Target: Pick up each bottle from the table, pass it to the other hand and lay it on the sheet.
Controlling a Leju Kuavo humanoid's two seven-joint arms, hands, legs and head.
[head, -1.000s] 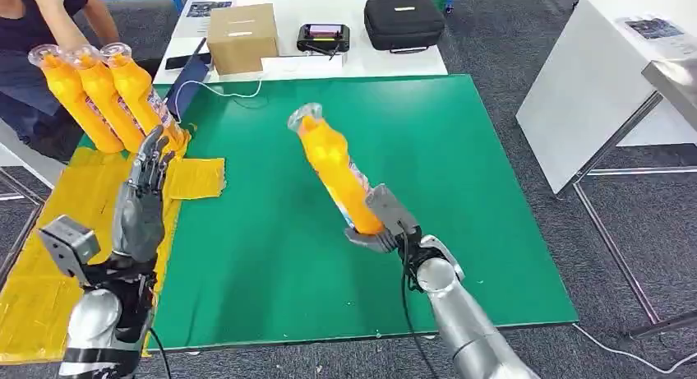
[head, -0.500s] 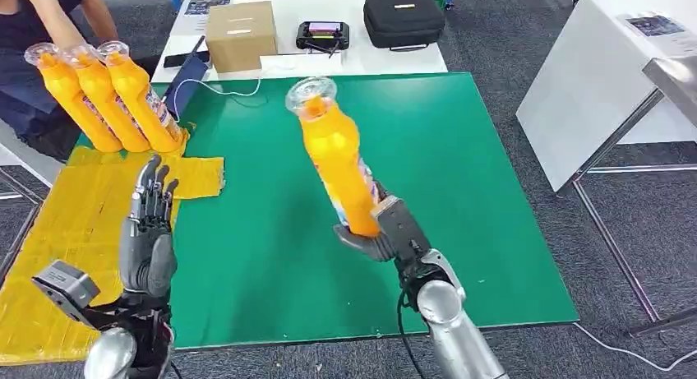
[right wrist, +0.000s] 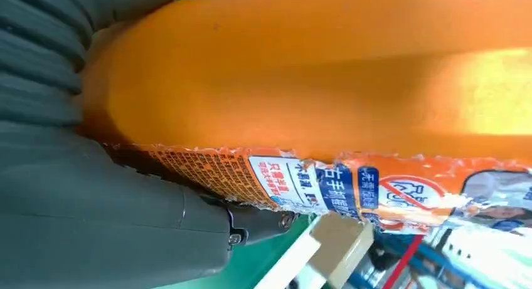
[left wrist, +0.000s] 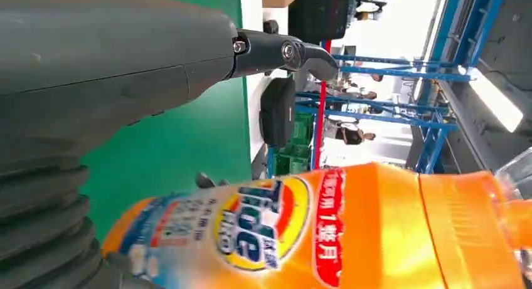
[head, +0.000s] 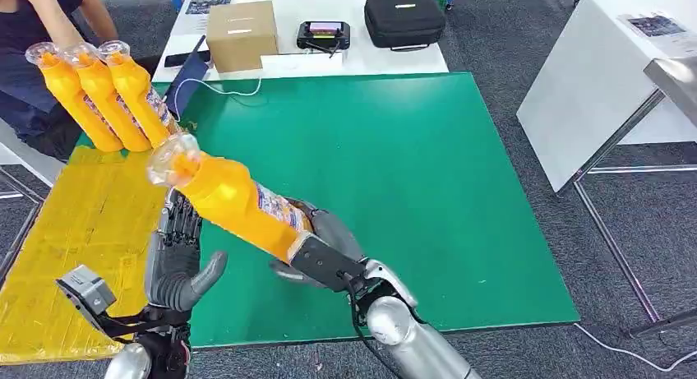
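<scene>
From the head view, a green mat (head: 427, 173) covers the table, with a yellow sheet (head: 74, 231) along its left edge where three orange bottles (head: 103, 95) lie side by side, caps pointing away toward a seated person (head: 37, 17). Beyond the mat stand a cardboard box (head: 241, 36), a small black device (head: 323, 35) and a black case (head: 403, 20). The right hand (head: 320, 251) grips the base of an orange detergent bottle (head: 234, 202), held above the mat's near left part, its long axis slanting up and left, clear cap toward the sheet. The left hand (head: 177, 260) sits just under it, fingers spread, holding nothing. In the left wrist view the bottle's label (left wrist: 263, 223) crosses just beside the grey thumb (left wrist: 276, 51). In the right wrist view the bottle's body (right wrist: 326, 69) lies against the hand's grey cover.
</scene>
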